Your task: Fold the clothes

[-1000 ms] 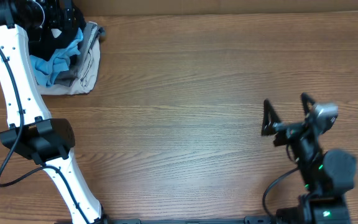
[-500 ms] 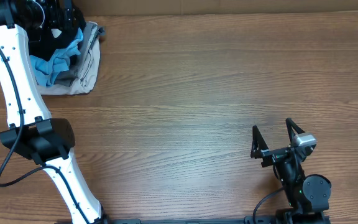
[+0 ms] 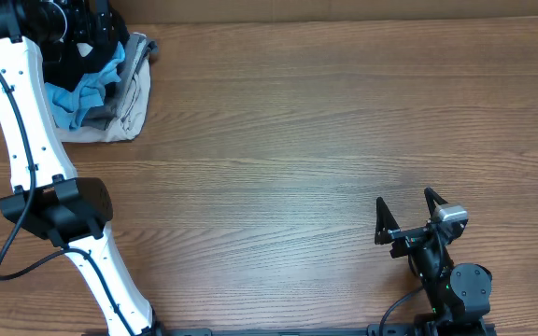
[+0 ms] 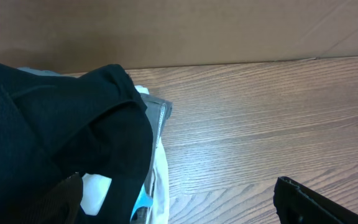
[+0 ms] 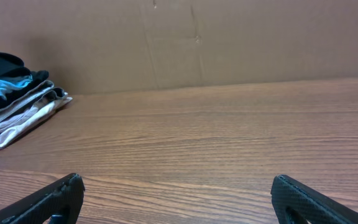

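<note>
The black garment (image 3: 66, 67) lies on top of a clothes pile at the table's far left corner. In the left wrist view it (image 4: 48, 130) fills the left side, with a small white tag (image 4: 96, 190) showing. My left gripper (image 3: 84, 26) hangs over the pile, and its wrist view shows it (image 4: 185, 208) open. Its left finger is at the black fabric and its right finger is over bare table. My right gripper (image 3: 404, 202) is open and empty at the front right, far from the pile, and its wrist view (image 5: 179, 199) shows only bare table between the fingers.
Under the black garment lie a light blue shirt (image 3: 87, 93) and grey and beige folded garments (image 3: 124, 107). The right wrist view shows the pile (image 5: 14, 109) at its far left. A brown cardboard wall (image 5: 197, 37) runs behind the wooden table (image 3: 297, 140).
My right arm has drawn back toward the front edge of the table, gripper still open. The left arm and the pile have not moved.
</note>
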Robot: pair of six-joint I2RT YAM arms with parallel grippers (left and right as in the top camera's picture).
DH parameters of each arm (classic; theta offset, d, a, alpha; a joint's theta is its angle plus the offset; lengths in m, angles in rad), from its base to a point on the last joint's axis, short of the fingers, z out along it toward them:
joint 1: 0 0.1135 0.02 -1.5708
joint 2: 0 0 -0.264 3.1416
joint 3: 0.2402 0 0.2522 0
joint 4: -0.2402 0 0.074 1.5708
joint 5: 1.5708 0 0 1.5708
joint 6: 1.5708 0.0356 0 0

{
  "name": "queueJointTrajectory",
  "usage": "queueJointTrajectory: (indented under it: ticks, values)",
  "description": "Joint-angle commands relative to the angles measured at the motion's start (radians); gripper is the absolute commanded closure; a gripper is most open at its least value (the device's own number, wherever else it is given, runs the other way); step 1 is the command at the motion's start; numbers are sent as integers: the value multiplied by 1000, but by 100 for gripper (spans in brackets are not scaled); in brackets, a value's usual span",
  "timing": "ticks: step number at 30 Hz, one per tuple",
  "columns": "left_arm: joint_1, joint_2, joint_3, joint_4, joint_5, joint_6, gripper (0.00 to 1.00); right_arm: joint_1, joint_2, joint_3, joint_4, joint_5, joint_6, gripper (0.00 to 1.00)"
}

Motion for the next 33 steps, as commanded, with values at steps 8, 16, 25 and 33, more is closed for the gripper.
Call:
queueJointTrajectory:
  ticks: [8,16,25,33]
  values:
    - [-6,-20,14,1,-2,-10,0,6,-12,0,3,14,5,0]
    - [-6,-20,14,1,-2,-10,0,6,-12,0,4,14,5,0]
    - [-7,-168,-60,2,-2,-10,0,6,-12,0,4,14,5,0]
    - [-7,-598,-592,6,-2,-10,0,6,-12,0,4,14,5,0]
